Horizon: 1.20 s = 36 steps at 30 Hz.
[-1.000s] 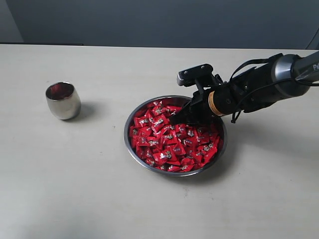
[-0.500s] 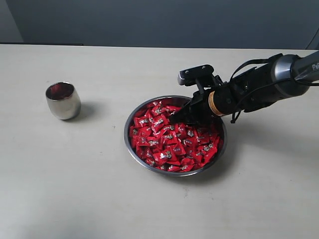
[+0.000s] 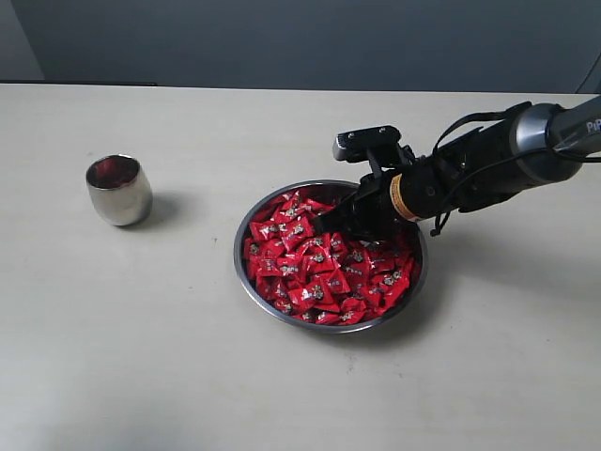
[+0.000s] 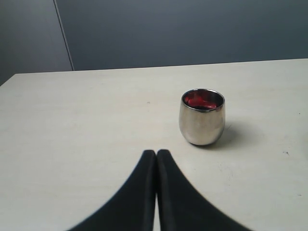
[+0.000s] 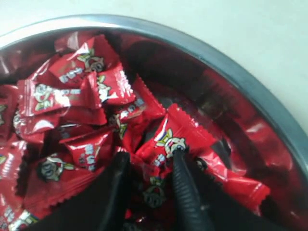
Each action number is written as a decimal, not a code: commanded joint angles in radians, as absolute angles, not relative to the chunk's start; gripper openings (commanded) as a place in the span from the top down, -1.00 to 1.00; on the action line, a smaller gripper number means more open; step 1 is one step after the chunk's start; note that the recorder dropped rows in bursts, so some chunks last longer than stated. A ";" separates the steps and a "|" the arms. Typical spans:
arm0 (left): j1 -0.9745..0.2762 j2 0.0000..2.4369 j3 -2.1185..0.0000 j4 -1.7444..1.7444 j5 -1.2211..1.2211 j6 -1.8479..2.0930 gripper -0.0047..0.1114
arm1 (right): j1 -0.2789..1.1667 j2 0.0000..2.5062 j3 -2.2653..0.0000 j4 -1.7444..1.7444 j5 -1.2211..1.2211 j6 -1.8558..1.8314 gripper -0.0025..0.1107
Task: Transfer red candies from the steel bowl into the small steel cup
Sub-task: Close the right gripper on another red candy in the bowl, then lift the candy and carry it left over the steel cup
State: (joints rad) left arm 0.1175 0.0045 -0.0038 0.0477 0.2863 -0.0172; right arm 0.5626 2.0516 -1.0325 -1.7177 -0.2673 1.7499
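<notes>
Left gripper fingers pressed together, right gripper jaws parted, angled down

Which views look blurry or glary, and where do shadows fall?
Right wrist view: soft close-up focus, glints on candies and bowl rim. Left wrist view: sharp, cup mirror-bright. Exterior view: even light, soft shadows right of cup and bowl.

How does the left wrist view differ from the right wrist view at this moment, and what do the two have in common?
Left wrist only: the small steel cup, upright, red showing inside, and the shut left pincer. Right wrist only: the steel bowl heaped with red candies, with the right pincer tips among them, jaws apart. Both: the pale table.
</notes>
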 commanded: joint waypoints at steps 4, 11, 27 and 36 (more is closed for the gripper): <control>0.118 0.000 0.000 0.045 0.285 -0.020 0.91 | 0.560 2.067 -1.033 -1.729 -0.265 1.754 0.45; 0.118 0.000 0.000 0.045 0.285 -0.020 0.91 | 0.560 2.052 -1.035 -1.729 -0.263 1.754 0.97; 0.118 0.000 0.000 0.045 0.285 -0.020 0.91 | 0.560 1.935 -1.035 -1.729 -0.190 1.754 0.97; 0.118 0.000 0.000 0.045 0.285 -0.020 0.91 | 0.560 1.898 -1.035 -1.731 -0.196 1.754 0.97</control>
